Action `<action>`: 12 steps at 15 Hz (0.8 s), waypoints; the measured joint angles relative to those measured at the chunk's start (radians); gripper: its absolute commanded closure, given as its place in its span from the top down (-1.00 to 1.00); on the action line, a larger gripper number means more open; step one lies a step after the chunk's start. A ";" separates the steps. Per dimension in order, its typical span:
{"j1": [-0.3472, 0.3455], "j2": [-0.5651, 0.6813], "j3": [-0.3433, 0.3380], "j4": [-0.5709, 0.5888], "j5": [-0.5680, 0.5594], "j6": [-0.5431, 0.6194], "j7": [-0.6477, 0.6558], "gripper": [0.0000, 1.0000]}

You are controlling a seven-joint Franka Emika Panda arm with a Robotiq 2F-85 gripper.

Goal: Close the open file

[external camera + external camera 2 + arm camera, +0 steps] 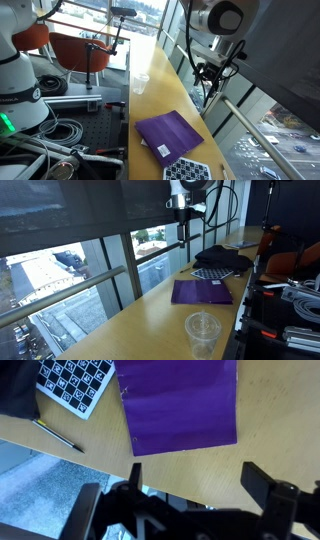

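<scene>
The purple file [172,133] lies flat on the wooden counter with its cover down and no white pages showing. It appears in both exterior views [202,291] and fills the top of the wrist view [178,405]. My gripper [211,72] hangs well above the counter, near the window, clear of the file [184,216]. In the wrist view its two dark fingers [198,478] stand wide apart with nothing between them.
A black-and-white checkered board lies next to the file [72,382]. A pen [57,436] lies on the counter near it. A clear plastic cup [202,335] stands on the counter. A black cloth [225,258] lies further along. Window glass borders the counter.
</scene>
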 measured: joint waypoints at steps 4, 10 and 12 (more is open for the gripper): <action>-0.017 -0.083 -0.013 -0.054 0.040 -0.097 0.131 1.00; -0.020 -0.245 -0.020 -0.276 0.036 -0.052 0.237 1.00; -0.020 -0.288 -0.020 -0.342 0.030 -0.018 0.250 1.00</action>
